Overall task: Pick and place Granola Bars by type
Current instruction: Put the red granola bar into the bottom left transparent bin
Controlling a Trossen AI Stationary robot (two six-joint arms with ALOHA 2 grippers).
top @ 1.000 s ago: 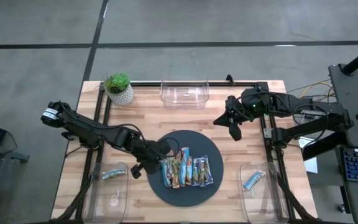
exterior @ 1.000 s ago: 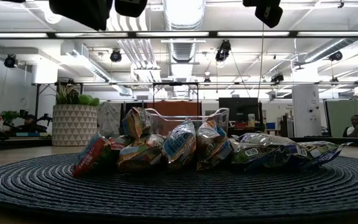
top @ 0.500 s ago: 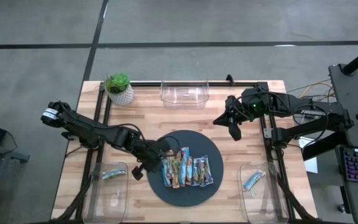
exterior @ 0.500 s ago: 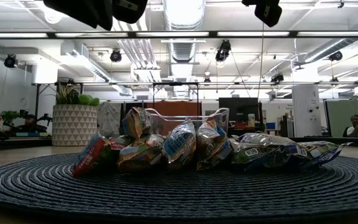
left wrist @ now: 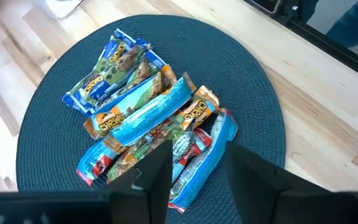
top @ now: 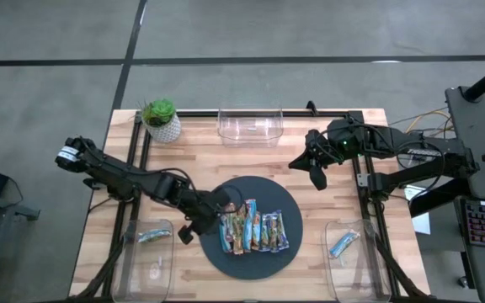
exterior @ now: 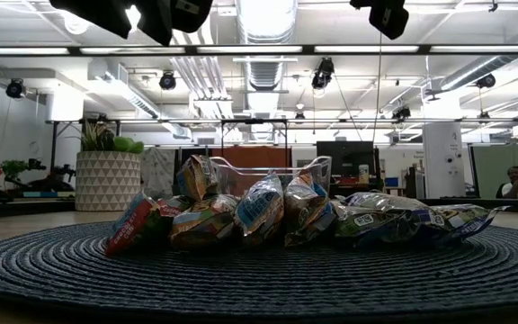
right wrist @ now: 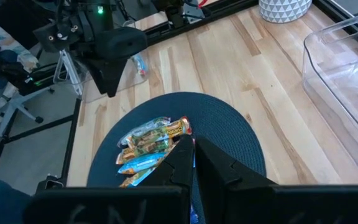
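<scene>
Counter (top: pixel 327 215) carried round mat (top: pixel 263 195) with the granola bars (top: pixel 251 231) mostly still heaped on it, unsorted. One bar lay in the left bin (top: pixel 151 236), one in the right bin (top: pixel 343 244). Left gripper (top: pixel 194 225) hovered beside the heap, fingers released, empty. Right gripper (top: pixel 310 165) waited apart, fingers clenched.

Mat (top: pixel 289 202): centre of table (top: pixel 356 202), high view.
Bars (top: pixel 251 229): row on mat.
Plant (top: pixel 160 119): upper left of table.
Bins: top centre (top: pixel 250 124), lower left (top: pixel 150 252), lower right (top: pixel 348 257), a bar in each lower one.
</scene>
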